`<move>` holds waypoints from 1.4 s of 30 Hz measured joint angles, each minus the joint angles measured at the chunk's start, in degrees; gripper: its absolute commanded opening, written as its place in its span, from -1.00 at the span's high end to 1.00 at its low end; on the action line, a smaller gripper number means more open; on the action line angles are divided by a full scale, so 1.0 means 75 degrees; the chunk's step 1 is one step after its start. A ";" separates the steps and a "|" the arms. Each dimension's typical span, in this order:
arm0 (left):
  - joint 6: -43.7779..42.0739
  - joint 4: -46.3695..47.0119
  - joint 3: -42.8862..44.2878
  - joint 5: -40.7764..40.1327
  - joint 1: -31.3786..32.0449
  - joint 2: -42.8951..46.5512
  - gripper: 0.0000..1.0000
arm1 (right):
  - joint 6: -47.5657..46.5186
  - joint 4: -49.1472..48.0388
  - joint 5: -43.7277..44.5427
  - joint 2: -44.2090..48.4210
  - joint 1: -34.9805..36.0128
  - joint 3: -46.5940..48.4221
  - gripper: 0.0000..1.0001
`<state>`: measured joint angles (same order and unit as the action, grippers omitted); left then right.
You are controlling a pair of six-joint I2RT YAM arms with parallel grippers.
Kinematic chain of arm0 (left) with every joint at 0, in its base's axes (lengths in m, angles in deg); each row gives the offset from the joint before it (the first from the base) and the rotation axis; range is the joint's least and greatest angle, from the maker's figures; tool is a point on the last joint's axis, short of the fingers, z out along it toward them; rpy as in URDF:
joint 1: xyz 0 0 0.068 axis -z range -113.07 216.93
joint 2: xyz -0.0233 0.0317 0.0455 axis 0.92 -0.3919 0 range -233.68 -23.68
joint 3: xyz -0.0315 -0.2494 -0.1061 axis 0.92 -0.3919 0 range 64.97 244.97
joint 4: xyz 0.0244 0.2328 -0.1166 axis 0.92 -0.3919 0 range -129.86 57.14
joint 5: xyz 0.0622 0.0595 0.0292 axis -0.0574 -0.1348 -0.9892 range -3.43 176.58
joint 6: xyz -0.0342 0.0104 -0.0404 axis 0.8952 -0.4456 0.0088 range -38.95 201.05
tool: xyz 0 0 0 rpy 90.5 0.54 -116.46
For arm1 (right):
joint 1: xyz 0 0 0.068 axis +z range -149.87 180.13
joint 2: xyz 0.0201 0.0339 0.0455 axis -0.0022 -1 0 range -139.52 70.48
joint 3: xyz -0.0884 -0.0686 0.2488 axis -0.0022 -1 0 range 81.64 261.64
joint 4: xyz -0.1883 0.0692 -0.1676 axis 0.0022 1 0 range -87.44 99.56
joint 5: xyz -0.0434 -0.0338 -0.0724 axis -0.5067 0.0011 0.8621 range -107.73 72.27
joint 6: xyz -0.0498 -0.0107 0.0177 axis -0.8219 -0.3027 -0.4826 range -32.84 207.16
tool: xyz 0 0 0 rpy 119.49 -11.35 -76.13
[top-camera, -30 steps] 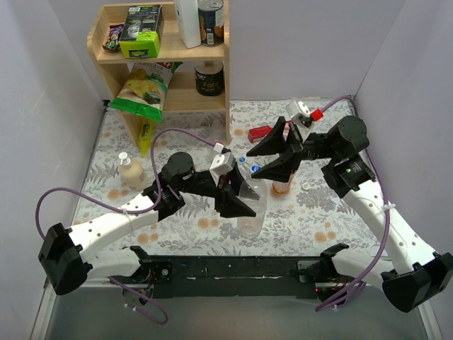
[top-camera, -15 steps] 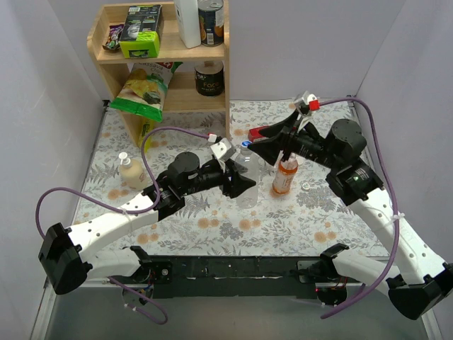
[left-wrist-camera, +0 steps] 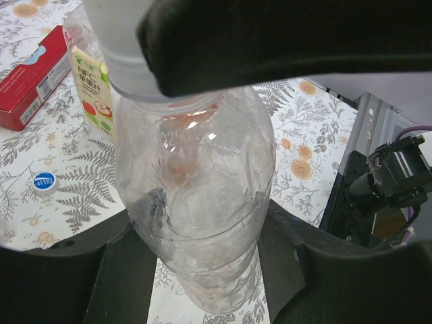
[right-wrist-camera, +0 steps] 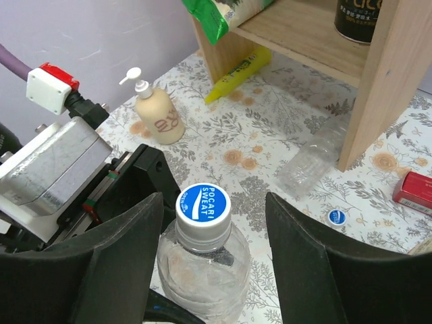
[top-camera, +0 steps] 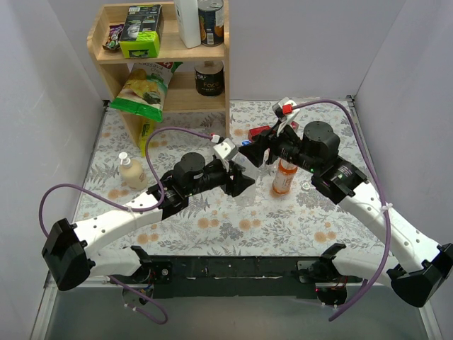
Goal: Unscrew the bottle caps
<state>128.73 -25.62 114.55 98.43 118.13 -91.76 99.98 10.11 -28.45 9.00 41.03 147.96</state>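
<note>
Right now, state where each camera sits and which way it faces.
Top external: fixed above and behind the arm bases, looking down on the floral table; both arms show.
Left wrist: on the left arm, looking along the left pincer clamped on the clear bottle; its dark fingers show.
Right wrist: on the right arm, looking down at the Pocari Sweat cap between the fingers of the open right pincer.
Shared: both wrist views show that bottle and part of the other arm.

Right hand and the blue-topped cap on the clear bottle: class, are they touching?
Apart. The right wrist view shows the right hand open around the cap, with a visible gap between the cap and the finger on each side.
</note>
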 measured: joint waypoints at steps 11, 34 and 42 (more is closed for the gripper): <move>-0.0070 -0.0099 0.0000 -0.0061 0.0070 -0.0012 0.31 | -0.0134 -0.0009 0.0181 -0.0286 0.0015 0.0201 -0.20; -0.0271 -0.0166 0.0000 -0.0023 0.0102 0.0044 0.30 | -0.0143 -0.0032 -0.0857 -0.0493 -0.0178 0.0277 0.97; -0.0356 0.0227 -0.0102 0.2124 -0.0026 0.0312 0.27 | 0.0321 -0.1311 -0.4473 -0.0114 -0.1253 -0.0297 0.97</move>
<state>126.06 -23.91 113.79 114.37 117.93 -89.42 102.39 0.27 -62.00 8.15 31.64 145.73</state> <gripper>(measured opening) 0.510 0.394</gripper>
